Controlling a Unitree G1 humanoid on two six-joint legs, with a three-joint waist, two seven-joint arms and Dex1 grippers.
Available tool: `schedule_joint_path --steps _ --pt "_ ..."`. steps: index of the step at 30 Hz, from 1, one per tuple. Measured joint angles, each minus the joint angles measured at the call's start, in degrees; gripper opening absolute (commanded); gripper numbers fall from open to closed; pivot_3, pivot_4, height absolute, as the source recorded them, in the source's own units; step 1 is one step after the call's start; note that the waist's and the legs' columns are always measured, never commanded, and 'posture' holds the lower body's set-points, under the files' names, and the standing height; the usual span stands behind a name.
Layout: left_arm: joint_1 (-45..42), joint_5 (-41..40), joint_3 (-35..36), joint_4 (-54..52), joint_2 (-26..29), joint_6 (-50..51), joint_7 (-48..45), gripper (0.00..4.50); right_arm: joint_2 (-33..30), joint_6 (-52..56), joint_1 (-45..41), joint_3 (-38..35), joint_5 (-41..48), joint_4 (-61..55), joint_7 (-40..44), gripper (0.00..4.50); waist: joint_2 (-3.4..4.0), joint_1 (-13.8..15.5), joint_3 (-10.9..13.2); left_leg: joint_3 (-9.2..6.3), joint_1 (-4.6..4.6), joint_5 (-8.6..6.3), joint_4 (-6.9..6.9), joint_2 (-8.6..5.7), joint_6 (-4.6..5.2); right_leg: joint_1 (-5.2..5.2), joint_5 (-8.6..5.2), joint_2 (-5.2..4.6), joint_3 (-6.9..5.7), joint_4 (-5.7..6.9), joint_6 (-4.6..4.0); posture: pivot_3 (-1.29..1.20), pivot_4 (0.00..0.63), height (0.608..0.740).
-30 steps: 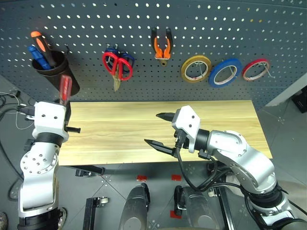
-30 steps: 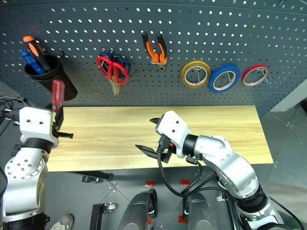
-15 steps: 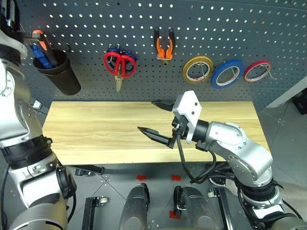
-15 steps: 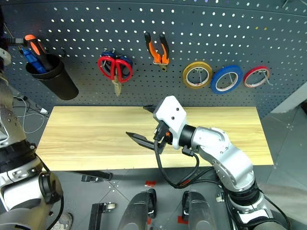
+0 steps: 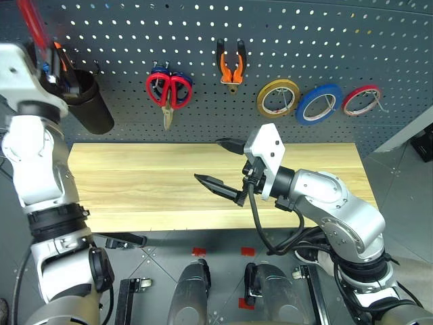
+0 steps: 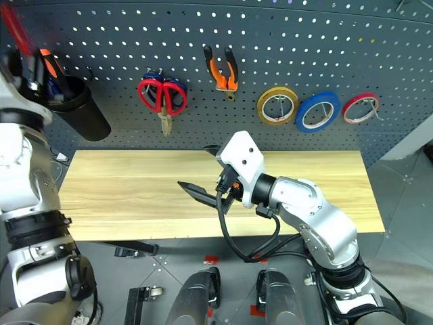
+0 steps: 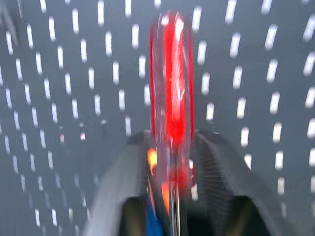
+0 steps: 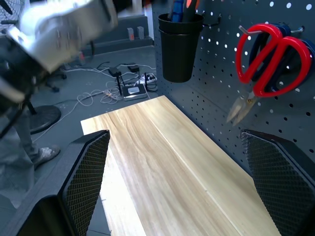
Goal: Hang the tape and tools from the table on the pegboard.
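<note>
The red-handled screwdriver (image 7: 171,78) stands upright between the left gripper's (image 5: 47,66) fingers, shaft down into the black cup (image 5: 86,103) on the pegboard (image 5: 304,40); whether they pinch it, I cannot tell. The right gripper (image 5: 220,162) hovers spread over the table (image 5: 135,183).

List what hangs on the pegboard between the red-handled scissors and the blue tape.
In the left eye view, the orange-and-black pliers and a yellow tape ring hang between the red-handled scissors and the blue tape.
</note>
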Motion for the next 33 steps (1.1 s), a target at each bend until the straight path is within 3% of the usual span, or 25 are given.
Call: schedule_joint_path --steps 4,8,11,15,18,25,33 --pt "0.13 -0.54 0.18 -3.23 -0.49 -0.27 1.88 3.84 -0.06 0.00 0.00 0.00 0.23 0.00 -0.09 4.50 -0.04 -0.12 -0.03 -0.01 -0.01 0.00 0.00 0.00 0.00 0.02 0.00 0.00 0.00 -0.02 0.00 0.01 0.243 0.740" --pt "3.81 -0.33 -4.10 -13.79 -1.34 3.16 1.40 3.84 -0.07 -0.52 0.58 -0.26 0.54 -0.01 -0.31 4.50 -0.06 -0.07 -0.07 -0.05 0.01 0.00 -0.01 -0.02 0.00 0.09 0.00 -0.01 -0.02 -0.04 0.00 0.02 0.239 0.740" --pt "9.86 -0.88 -8.80 -21.37 -4.13 12.35 1.18 3.84 0.11 -1.42 1.52 -0.88 0.77 -0.02 -0.82 4.50 -0.09 -0.13 -0.31 -0.04 0.08 0.00 0.00 -0.02 0.00 0.15 0.00 -0.01 0.01 -0.02 0.00 0.03 0.234 0.740" --pt "14.48 -5.12 -8.25 -24.13 -9.44 27.81 4.75 3.84 -1.87 -2.94 5.36 -1.87 0.48 0.14 -0.87 4.50 -0.16 -0.31 -0.35 -0.09 0.18 0.02 0.00 0.02 -0.01 0.22 0.00 0.04 0.00 0.05 0.00 0.04 0.226 0.740" --pt "18.84 -6.05 -8.32 -26.36 -9.14 34.48 4.53 3.84 -2.01 -6.45 10.03 -1.93 -1.93 3.10 -2.01 4.50 -0.24 -0.31 -0.48 -0.08 0.22 0.04 -0.04 0.02 -0.05 0.23 0.00 0.05 0.02 0.05 0.00 0.05 0.215 0.740" --pt "27.78 -5.61 -8.48 -25.96 -7.52 31.96 -0.41 3.84 4.96 -25.93 16.92 -6.12 -13.82 21.89 -13.92 4.50 -0.26 0.17 -2.08 -0.02 0.26 0.05 -0.05 -0.01 -0.08 0.27 0.00 0.03 0.04 0.03 -0.01 0.07 0.163 0.740" --pt "31.52 -3.85 -8.53 -17.08 -11.17 22.90 -0.81 3.84 3.03 -42.21 21.12 -13.80 -19.14 40.34 -17.56 4.50 -0.16 0.89 -5.37 0.07 0.57 0.04 -0.11 -0.03 -0.06 0.50 0.03 0.05 0.15 0.03 -0.06 0.08 0.098 0.740"
